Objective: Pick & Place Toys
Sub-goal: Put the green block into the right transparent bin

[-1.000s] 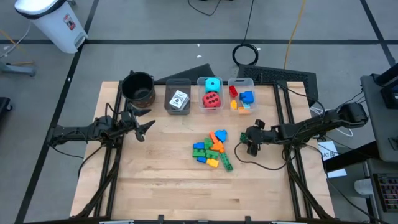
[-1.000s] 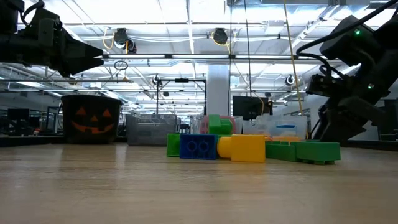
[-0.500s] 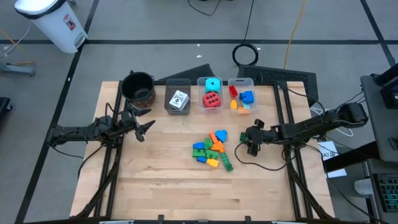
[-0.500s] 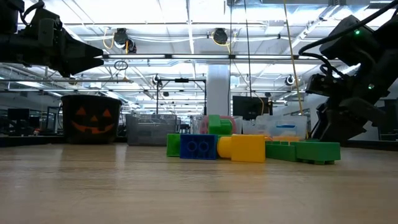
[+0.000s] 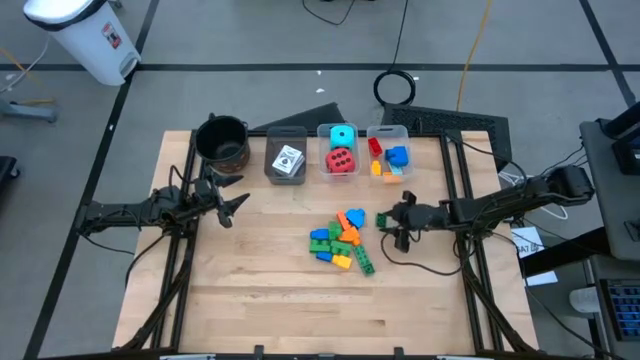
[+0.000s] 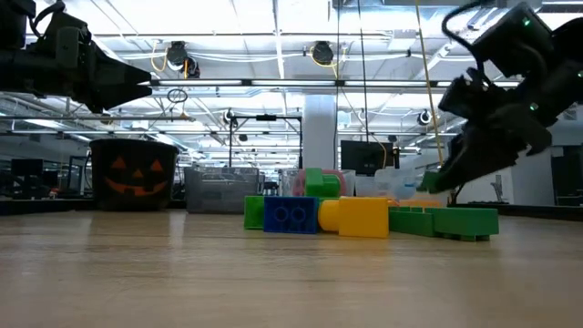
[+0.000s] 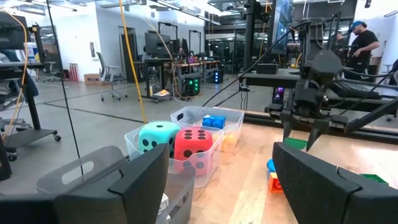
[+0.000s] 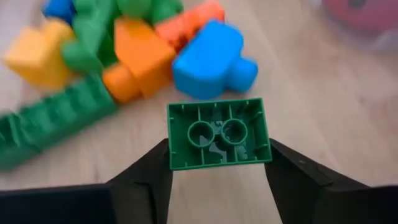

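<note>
- The right gripper (image 8: 219,186) pinches a green brick (image 8: 218,134) by its short ends, hollow underside facing the wrist camera, above the table (image 5: 250,290) just beside the brick pile (image 5: 342,240).
- The hold looks shallow; a quick swing toward the bins could twist the brick loose or drop it onto the pile.
- The left gripper (image 5: 232,203) waits with jaws spread, empty, near the black pot (image 5: 222,140).
- The high view barely shows the held brick; the pile's lower bricks are hidden.
</note>
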You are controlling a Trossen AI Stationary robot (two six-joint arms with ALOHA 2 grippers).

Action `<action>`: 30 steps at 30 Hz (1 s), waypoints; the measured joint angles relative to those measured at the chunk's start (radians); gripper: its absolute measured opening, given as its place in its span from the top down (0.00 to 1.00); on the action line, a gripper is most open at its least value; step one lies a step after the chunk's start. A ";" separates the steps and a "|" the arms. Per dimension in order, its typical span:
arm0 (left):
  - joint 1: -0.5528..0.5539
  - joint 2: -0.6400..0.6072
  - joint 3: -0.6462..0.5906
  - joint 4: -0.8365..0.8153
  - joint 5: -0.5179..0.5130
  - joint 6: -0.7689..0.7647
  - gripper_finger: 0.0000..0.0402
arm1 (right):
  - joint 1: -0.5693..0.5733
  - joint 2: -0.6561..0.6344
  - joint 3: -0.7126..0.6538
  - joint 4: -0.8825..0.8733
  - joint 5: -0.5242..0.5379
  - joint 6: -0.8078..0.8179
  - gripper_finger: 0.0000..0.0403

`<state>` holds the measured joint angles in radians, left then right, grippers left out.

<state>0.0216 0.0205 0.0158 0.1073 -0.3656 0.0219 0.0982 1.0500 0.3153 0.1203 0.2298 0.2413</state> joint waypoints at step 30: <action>0.000 0.000 0.000 -0.001 0.000 0.000 0.27 | -0.492 -0.001 0.245 0.019 0.000 -0.089 0.55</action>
<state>0.0219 0.0208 0.0162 0.1066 -0.3660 0.0219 -0.3934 1.0485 0.5602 0.1394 0.2302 0.1521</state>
